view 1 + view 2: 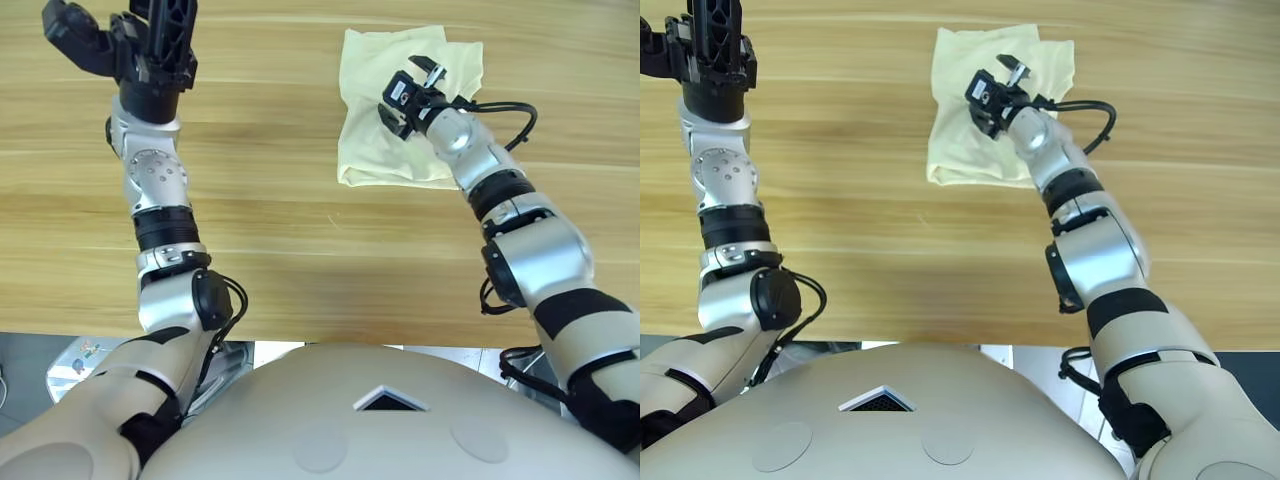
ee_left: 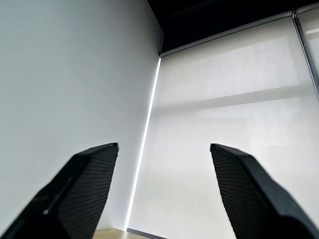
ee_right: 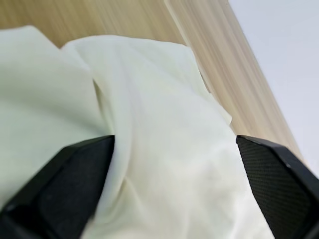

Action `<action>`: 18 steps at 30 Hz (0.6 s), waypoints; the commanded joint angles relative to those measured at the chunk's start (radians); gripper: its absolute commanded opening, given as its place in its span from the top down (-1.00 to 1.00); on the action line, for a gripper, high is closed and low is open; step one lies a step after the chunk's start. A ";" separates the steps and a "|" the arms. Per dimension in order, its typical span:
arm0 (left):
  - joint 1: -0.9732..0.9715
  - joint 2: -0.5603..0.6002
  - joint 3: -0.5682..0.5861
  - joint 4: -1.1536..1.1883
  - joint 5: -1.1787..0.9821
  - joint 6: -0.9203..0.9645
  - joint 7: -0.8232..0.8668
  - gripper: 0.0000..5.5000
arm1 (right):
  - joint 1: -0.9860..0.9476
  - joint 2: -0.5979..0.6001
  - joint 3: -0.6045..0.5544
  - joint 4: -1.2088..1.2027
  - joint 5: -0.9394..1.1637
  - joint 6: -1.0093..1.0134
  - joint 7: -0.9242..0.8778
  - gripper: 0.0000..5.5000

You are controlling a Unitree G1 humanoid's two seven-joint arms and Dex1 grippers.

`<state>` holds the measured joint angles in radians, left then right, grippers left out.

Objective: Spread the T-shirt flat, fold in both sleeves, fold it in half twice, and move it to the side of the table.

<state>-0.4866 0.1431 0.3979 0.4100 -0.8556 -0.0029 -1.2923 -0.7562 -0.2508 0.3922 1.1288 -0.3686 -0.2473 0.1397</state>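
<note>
The pale yellow T-shirt [image 1: 390,120] lies folded into a small, slightly rumpled rectangle on the wooden table [image 1: 300,230], at the far right. My right gripper [image 1: 425,72] hovers over its far half, open, with nothing between the fingers. In the right wrist view the cloth [image 3: 164,144] lies between the two dark fingertips [image 3: 75,184]. My left gripper [image 1: 110,25] is raised at the far left of the table, open, pointing up at a wall; its two black fingers [image 2: 75,194] stand wide apart with nothing held.
Bare wood stretches between the two arms and along the near side of the table. The table's far edge [image 3: 239,74] runs close behind the shirt.
</note>
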 commanded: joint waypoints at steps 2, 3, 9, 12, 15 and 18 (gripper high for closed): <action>0.015 -0.005 -0.015 -0.023 0.019 -0.017 0.004 -0.25 | 0.194 -0.044 -0.012 -0.388 -0.002 0.086 0.067 -0.62; 0.017 -0.006 -0.016 -0.024 0.020 -0.019 0.004 -0.25 | 0.235 -0.049 -0.013 -0.482 -0.007 0.117 0.080 -0.62; 0.025 -0.005 -0.019 -0.031 0.020 -0.024 0.007 -0.25 | 0.415 -0.051 0.007 -0.947 -0.048 0.303 0.152 -0.62; 0.031 -0.005 -0.022 -0.035 0.020 -0.029 0.008 -0.25 | 0.459 -0.060 0.007 -1.100 -0.060 0.349 0.189 -0.62; 0.032 -0.004 -0.022 -0.031 0.020 -0.034 0.006 -0.25 | 0.426 -0.071 -0.041 -1.143 -0.059 0.359 0.181 -0.62; 0.032 -0.003 -0.020 -0.023 0.018 -0.041 0.003 -0.25 | 0.316 -0.067 -0.073 -0.983 -0.086 0.329 0.112 -0.62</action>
<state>-0.4588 0.1357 0.3786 0.3857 -0.8488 -0.0380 -1.2897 -0.3634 -0.3124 0.3399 0.0511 -0.4296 0.0908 0.2937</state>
